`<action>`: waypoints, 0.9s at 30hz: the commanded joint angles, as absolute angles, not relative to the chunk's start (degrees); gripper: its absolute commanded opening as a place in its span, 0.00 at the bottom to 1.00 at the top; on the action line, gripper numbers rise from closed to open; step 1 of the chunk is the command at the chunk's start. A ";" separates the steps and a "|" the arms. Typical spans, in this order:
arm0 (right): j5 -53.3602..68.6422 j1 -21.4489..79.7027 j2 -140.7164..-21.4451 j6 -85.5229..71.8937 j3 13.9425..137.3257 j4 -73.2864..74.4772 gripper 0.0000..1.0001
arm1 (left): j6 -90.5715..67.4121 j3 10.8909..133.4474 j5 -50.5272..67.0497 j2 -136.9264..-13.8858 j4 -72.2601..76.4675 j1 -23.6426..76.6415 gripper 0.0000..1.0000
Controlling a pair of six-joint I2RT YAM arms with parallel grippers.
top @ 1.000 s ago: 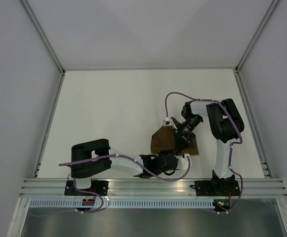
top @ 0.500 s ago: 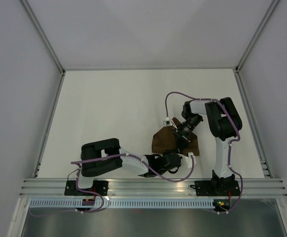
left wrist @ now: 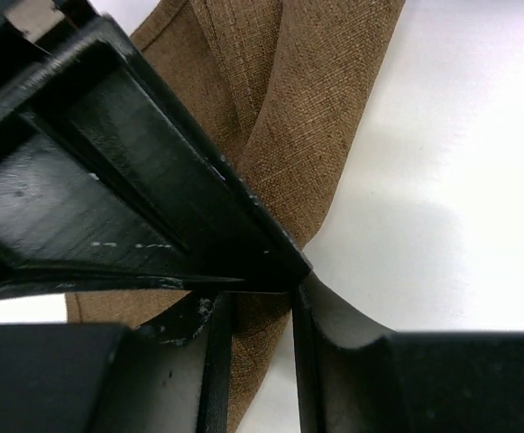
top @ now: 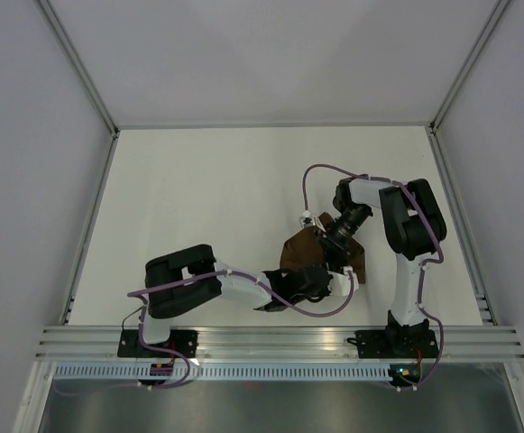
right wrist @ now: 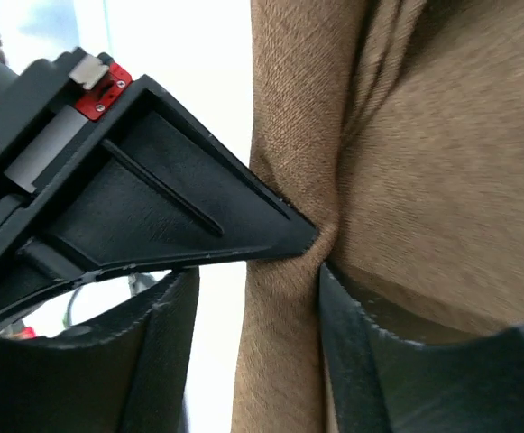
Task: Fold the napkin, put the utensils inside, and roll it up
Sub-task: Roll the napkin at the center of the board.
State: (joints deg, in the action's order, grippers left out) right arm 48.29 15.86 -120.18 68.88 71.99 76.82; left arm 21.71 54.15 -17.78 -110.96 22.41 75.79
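Top: folding step, judging by napkin (top: 295, 255) bunched right of centre on white table (top: 198, 198), towards near edge; plain white walls (top: 27, 135) around; no knife seen. Left wrist: left gripper (left wrist: 299, 281) nearly closed, pinching a napkin fold. Right wrist: right gripper (right wrist: 320, 257) pinching another fold. Next: probably pull fold flat, evenly.

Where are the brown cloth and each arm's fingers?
cloth (top: 294, 253): overhead view, its left part.
left fingers (left wrist: 144, 180): left wrist view, upper finger's side.
right fingers (right wrist: 144, 212): right wrist view, upper finger's side.
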 commanded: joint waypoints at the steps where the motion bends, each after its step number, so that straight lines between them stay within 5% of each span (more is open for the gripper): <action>1: 47.55 15.03 -115.24 71.11 75.23 73.39 0.61 | 15.74 53.87 -7.66 -112.41 11.26 74.62 0.02; 15: 47.02 5.99 -100.39 52.32 78.31 57.76 0.65 | 7.83 63.89 6.05 -113.82 -7.01 69.88 0.03; 27: 53.34 -7.81 -83.25 57.73 67.42 55.81 0.65 | -2.63 78.30 27.04 -120.14 -24.86 60.21 0.05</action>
State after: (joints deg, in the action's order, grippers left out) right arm 48.80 -7.07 -86.91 53.91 70.50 55.05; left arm 3.90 76.88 15.44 -116.07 -12.23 61.82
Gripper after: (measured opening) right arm 0.652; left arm 0.319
